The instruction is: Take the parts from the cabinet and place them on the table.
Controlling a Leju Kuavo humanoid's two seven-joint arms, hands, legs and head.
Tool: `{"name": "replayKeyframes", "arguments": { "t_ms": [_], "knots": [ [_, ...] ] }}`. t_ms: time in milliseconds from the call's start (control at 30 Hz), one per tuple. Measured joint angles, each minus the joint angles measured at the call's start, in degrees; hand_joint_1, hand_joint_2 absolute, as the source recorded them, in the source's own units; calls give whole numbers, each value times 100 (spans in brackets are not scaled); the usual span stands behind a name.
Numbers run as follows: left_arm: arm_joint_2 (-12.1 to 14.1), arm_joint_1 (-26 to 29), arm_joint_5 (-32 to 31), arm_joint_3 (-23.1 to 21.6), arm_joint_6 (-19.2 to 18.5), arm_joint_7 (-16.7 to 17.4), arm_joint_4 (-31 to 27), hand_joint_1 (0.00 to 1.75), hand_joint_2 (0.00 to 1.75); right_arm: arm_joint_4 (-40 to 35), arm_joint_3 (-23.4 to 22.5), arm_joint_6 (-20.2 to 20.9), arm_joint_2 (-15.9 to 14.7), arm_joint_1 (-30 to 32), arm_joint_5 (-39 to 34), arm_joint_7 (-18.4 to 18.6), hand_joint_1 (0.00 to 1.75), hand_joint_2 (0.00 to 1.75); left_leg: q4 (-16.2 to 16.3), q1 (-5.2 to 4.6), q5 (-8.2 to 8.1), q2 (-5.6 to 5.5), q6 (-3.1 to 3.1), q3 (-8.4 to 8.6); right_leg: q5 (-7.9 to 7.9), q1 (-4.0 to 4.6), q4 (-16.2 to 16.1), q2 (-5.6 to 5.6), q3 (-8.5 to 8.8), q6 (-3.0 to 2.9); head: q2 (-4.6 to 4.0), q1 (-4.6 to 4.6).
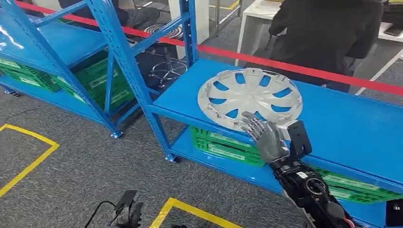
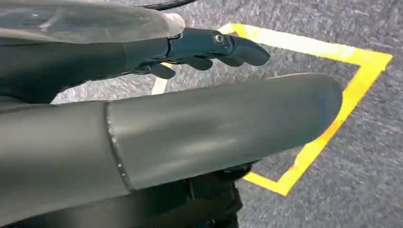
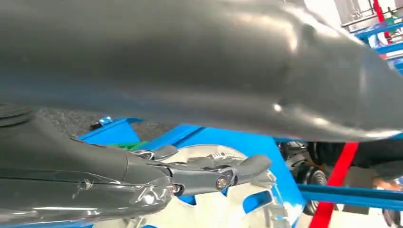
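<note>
A silver wheel cover [image 1: 249,95] lies flat on the blue shelf [image 1: 351,128] of the cabinet, near its front edge. My right hand [image 1: 268,137] is raised at the cover's near rim, fingers spread and pointing at it, holding nothing. In the right wrist view its dark fingers [image 3: 209,173] reach over the wheel cover [image 3: 214,209], with the thick thumb above; I cannot tell if they touch it. My left hand [image 1: 129,211] hangs low over the carpet. Its fingers [image 2: 204,47] are loosely extended and hold nothing.
Green crates [image 1: 223,145] sit on the lower shelf under the cover, and more [image 1: 95,80] in the left bay. A blue upright [image 1: 128,61] stands left of the cover. A person in black [image 1: 328,33] stands behind the red barrier tape [image 1: 285,64]. Yellow tape [image 1: 28,161] marks the floor.
</note>
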Motion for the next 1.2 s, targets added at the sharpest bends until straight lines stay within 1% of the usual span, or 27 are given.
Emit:
{"name": "replayKeyframes", "arguments": {
  "t_ms": [33, 67, 100, 133, 167, 200, 233, 267, 300, 333, 433, 600, 633, 767, 1067, 1200],
  "knots": [
    [11, -2, 0, 0, 0, 0, 0, 0, 0, 0, 0, 0, 0, -1, 0, 0, 0, 0, -567, 41, 385, 7, -51, 197, -59, -46, 42, 2, 39, 53, 0, -9],
    [11, -3, 0, -2, 0, -2, 0, 0, 0, 0, 0, 0, 0, -1, 0, 0, 0, 0, -1128, 83, 757, 16, -129, 411, -128, -73, 91, 1, 65, 112, 0, -26],
    [0, -1, 0, -4, 0, -4, 0, 0, 0, 0, 0, 0, 0, -4, 0, -2, 0, 0, -1333, 92, 725, 4, -170, 469, -174, -79, 142, 2, 72, 161, 0, -61],
    [2, -21, 0, -7, -2, -9, 0, 0, 0, 0, 0, 0, 0, -10, 0, 0, 0, 0, -1351, 51, 465, 20, -35, 423, -207, -56, 186, 9, 15, 212, 0, -109],
    [4, -23, 2, -7, 0, -9, 0, 0, 0, -2, 0, 0, 0, -10, 0, 0, 0, 0, -1306, 49, 626, 15, 36, 424, -237, -39, 188, 5, -27, 254, 0, -85],
    [9, -3, 2, -7, 0, -7, 2, 0, 0, -2, 4, 0, 0, 0, 0, 0, 0, 0, -1275, 43, 632, -3, 100, 415, -265, -42, 177, 1, -9, 285, 0, -39],
    [0, 12, 2, -7, 0, -9, 2, 0, 0, 0, 4, 0, 0, -6, 0, -4, 0, 0, -1290, 65, 698, 2, 106, 412, -281, -52, 219, -4, 6, 284, 0, -31],
    [0, 8, 4, -7, 0, -9, 4, 0, 0, 2, 0, -2, 0, -8, 0, -7, 0, 0, -1279, 59, 679, -5, 92, 413, -245, -44, 206, -3, 4, 207, 0, -11],
    [0, -1, 4, -7, -4, -9, 4, 0, 0, 2, 0, -2, 0, -11, 0, -4, 0, 0, -1279, 50, 674, -13, 99, 412, -238, -45, 186, -6, 12, 165, 0, 22],
    [0, -6, 4, -7, -9, -9, 4, 0, 0, 2, 0, -2, 0, -12, 0, -7, 0, 0, -1281, 43, 663, -16, 115, 414, -248, -46, 157, -10, 34, 146, 0, 33],
    [0, -9, 2, -9, -20, -11, 4, 0, 0, 2, 0, -2, 0, -12, 0, -7, 0, 0, -1280, 22, 635, -15, 165, 422, -250, -52, 92, -13, 69, 144, 0, 57],
    [0, -11, 2, -9, -20, -11, 4, 0, 0, 2, -2, -2, 0, -13, 0, -9, 0, 0, -1279, 13, 631, -15, 172, 423, -252, -57, 80, -14, 70, 151, 0, 57],
    [2, -14, 2, -9, -20, -11, 4, 0, 0, 2, 0, -2, 0, -11, 0, -7, 0, 0, -1276, -4, 628, -13, 191, 422, -239, -87, 57, -20, 71, 373, 0, 57],
    [4, -16, 2, -9, -20, -11, 4, 0, 0, 2, 0, -2, 0, -9, 0, -7, 0, 0, -1295, -4, 646, -6, 209, 439, -228, -84, 57, -20, 68, 392, 0, 57],
    [4, -18, 0, -13, -22, -9, 4, 0, 0, 2, -2, 0, 0, -9, 0, -9, 0, 0, -1358, -2, 684, -5, 180, 477, -220, -79, 59, -20, 70, 386, 0, 55],
    [4, -20, 0, -17, -20, -9, 4, 0, 0, 2, -2, -20, 0, -10, 79, -13, 0, 0, -1367, -1, 686, -5, 177, 483, -220, -78, 59, -20, 71, 386, 2, 55]
  ]
}}
